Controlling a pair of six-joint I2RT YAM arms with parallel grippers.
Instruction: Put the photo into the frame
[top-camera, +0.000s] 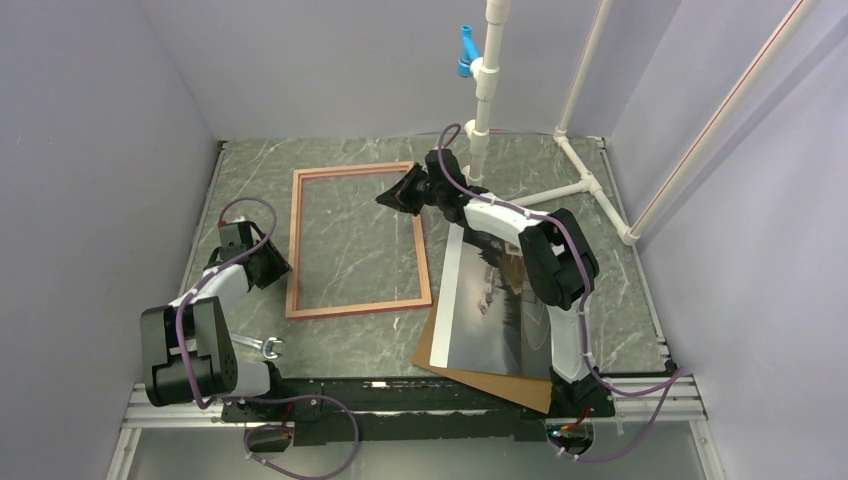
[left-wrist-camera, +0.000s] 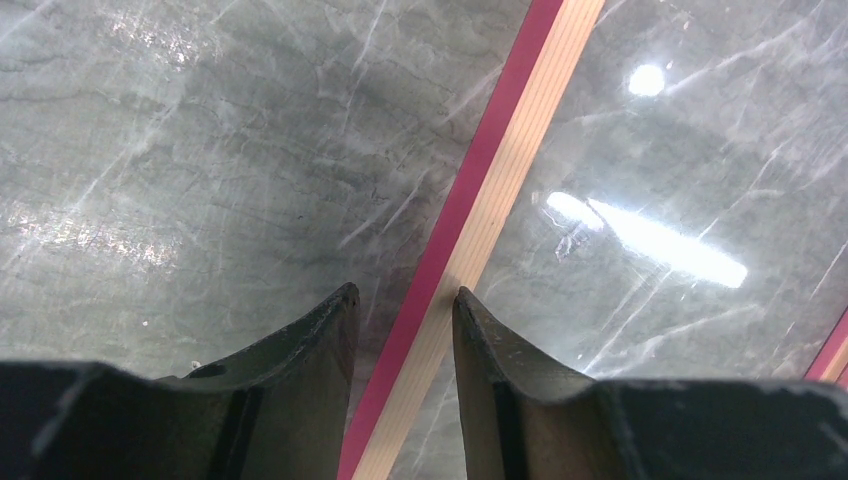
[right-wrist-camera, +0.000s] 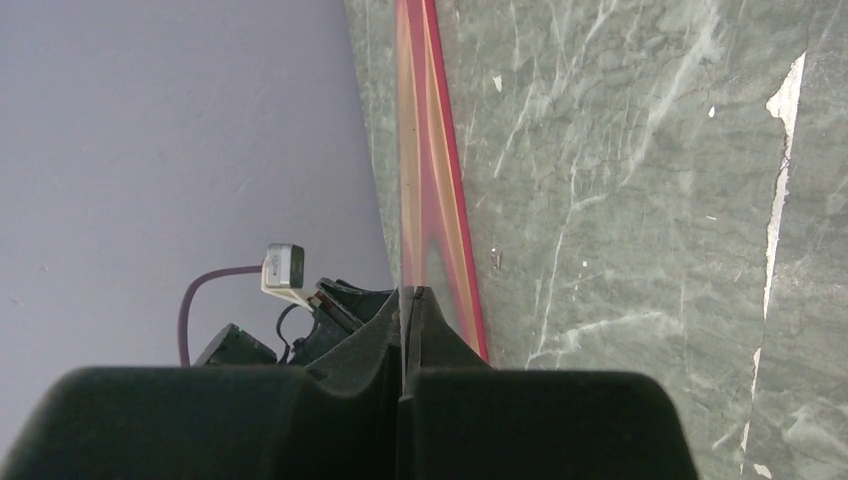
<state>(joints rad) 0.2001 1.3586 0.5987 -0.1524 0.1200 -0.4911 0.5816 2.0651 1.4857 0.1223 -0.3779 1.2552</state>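
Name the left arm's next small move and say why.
Probably close the left fingers on the salmon-edged rectangular picture frame: they straddle its rail, open, while the right fingers stay shut well above the table.

Plain pale lavender walls (top-camera: 330, 60) close in three sides of a grey-green marble-patterned surface (top-camera: 350, 240). A white plastic pipe stand (top-camera: 484, 100) with a blue fitting (top-camera: 465, 50) rises at the far edge. Overhead light glares off the surface in bright white streaks (left-wrist-camera: 660, 240).
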